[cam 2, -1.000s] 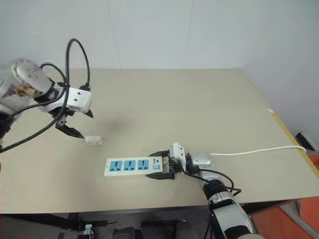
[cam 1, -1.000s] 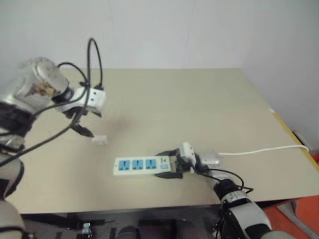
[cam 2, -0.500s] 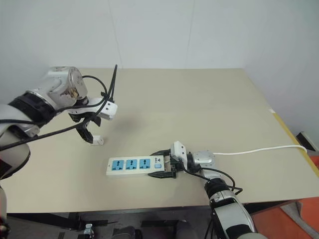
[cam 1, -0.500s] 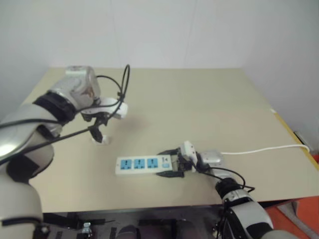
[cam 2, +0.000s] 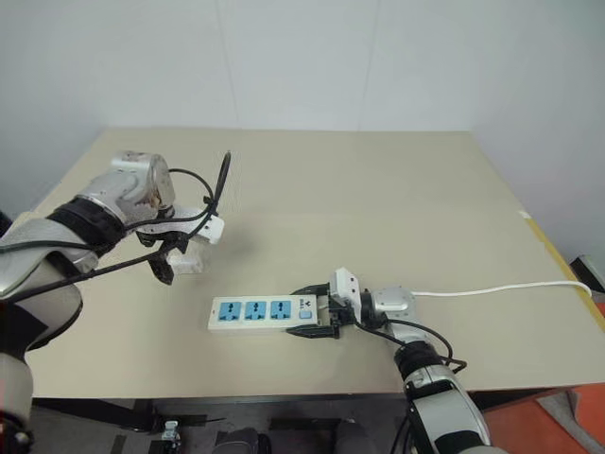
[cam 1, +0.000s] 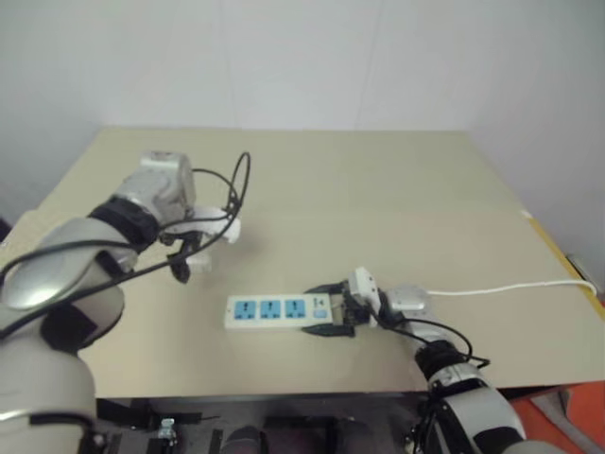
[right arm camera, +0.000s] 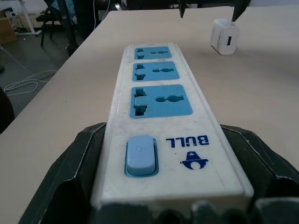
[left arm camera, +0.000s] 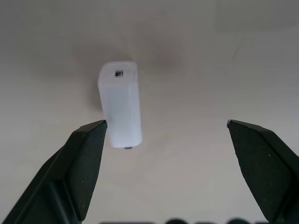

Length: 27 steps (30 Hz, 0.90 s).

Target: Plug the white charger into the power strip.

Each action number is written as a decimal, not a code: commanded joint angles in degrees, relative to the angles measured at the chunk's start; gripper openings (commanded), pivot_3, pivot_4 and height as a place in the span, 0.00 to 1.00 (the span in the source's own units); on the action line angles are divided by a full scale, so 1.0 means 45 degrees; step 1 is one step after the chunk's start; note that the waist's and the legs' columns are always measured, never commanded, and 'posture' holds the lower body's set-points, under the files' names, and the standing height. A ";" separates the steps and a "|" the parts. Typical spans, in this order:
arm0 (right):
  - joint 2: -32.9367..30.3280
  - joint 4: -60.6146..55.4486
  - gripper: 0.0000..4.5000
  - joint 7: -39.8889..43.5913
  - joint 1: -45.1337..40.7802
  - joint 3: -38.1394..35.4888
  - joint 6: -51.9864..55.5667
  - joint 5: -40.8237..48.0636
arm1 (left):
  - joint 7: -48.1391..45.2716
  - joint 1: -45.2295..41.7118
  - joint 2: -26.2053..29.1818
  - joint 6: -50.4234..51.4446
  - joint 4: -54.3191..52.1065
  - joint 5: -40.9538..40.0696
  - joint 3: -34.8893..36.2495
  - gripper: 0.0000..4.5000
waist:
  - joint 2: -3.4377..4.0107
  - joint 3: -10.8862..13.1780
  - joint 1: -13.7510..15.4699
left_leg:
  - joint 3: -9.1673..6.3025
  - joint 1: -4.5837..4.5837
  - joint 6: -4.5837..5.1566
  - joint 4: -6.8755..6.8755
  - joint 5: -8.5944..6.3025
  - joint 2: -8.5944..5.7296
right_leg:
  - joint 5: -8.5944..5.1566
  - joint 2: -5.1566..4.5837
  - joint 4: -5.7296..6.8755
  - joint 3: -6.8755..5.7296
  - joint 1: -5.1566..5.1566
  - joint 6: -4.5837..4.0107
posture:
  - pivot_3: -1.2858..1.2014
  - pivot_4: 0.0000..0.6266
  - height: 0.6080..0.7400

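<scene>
White charger (cam 2: 192, 260): from the head views, partly covered by the left gripper (cam 2: 175, 262) above it. Prongs not discernible.
Power strip (right arm camera: 161, 121): switch end is between the right gripper's fingers; its cord (cam 1: 515, 286) leaves frame past the table edge (cam 1: 558, 274).

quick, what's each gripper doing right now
Left gripper: open, holding nothing, over the white charger.
Right gripper: closed on the switch end of the power strip.

tbl (cam 2: 378, 189) bare w/ free room | white cord (cam 2: 492, 288) crosses its right side
</scene>
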 commanded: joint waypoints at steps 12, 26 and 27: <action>-0.0143 -0.0684 0.76 -0.0291 0.0247 -0.0112 0.0312 0.0096 | 0.0685 0.0491 -0.1488 -0.0438 0.1697 0.2485 0.2675 1.00 | 0.0000 0.0000 -0.0012 | -0.0005 -0.0013 0.0002 0.0004 -0.0001 -0.0003 | 0.0002 -0.0001 -0.0003 -0.0005 -0.0001 -0.0001 | 0.52 0.24 1.00; -0.0138 -0.0936 0.76 -0.0517 0.0340 -0.0090 0.0313 0.0090 | 0.1570 0.0976 -0.2364 -0.0942 0.2530 0.3636 0.3649 1.00 | 0.0000 0.0000 -0.0014 | -0.0009 -0.0015 0.0002 0.0007 -0.0001 -0.0003 | 0.0006 -0.0002 0.0000 -0.0007 -0.0001 -0.0005 | 0.52 0.24 1.00; -0.0129 -0.0960 0.76 -0.0531 0.0353 -0.0088 0.0333 0.0097 | 0.1622 0.0991 -0.2395 -0.1029 0.2577 0.3723 0.3688 1.00 | 0.0000 0.0000 -0.0016 | -0.0009 -0.0015 0.0002 0.0007 -0.0001 -0.0003 | 0.0006 -0.0002 0.0000 -0.0007 -0.0001 -0.0006 | 0.52 0.24 1.00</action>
